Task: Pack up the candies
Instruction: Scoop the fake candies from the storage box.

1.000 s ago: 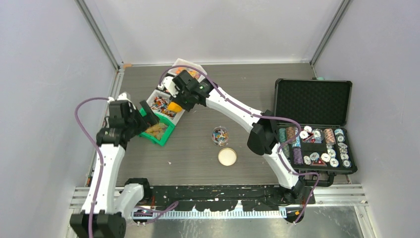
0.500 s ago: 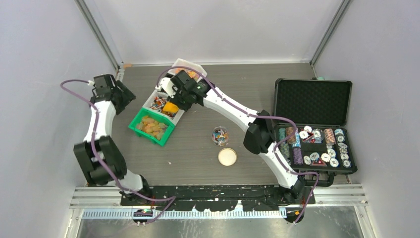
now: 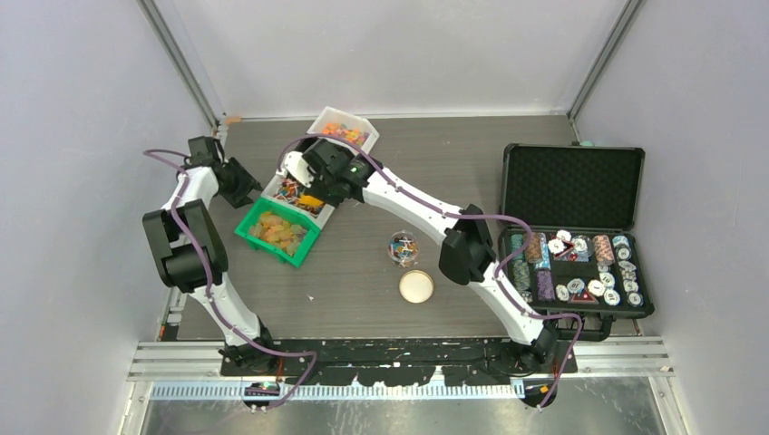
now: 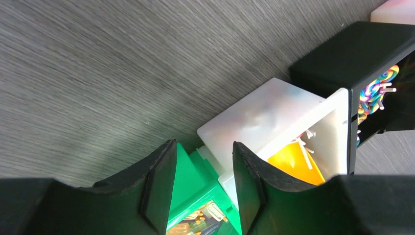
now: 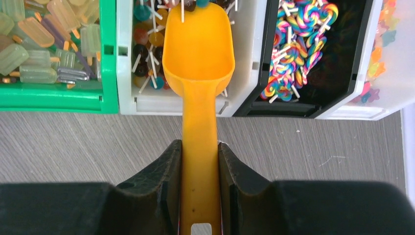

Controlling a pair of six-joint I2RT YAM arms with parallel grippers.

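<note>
My right gripper (image 5: 199, 144) is shut on the handle of the orange scoop (image 5: 198, 54), also seen from above (image 3: 313, 199). The scoop's bowl lies over the white bin (image 5: 125, 100), its tip among stick lollipop candies (image 5: 147, 46). Pale popsicle-shaped gummies (image 5: 34, 44) fill the green bin (image 3: 245, 228) to its left. Swirl lollipops (image 5: 298, 44) fill a black bin on the right. My left gripper (image 3: 243, 184) hovers at the green bin's back corner (image 4: 195, 171). Its jaws stand partly apart and I see nothing pinched between them.
A second white bin (image 3: 319, 122) with small coloured sweets stands at the back. A small clear jar (image 3: 403, 246) holding sweets and its round lid (image 3: 416, 286) sit mid-table. An open black case (image 3: 573, 186) with poker chips lies at the right.
My left arm has come down and moved to the green bin's back corner, its jaws narrowing. The right gripper has carried the scoop slightly left, deeper into the white bin. The bins stayed put.
</note>
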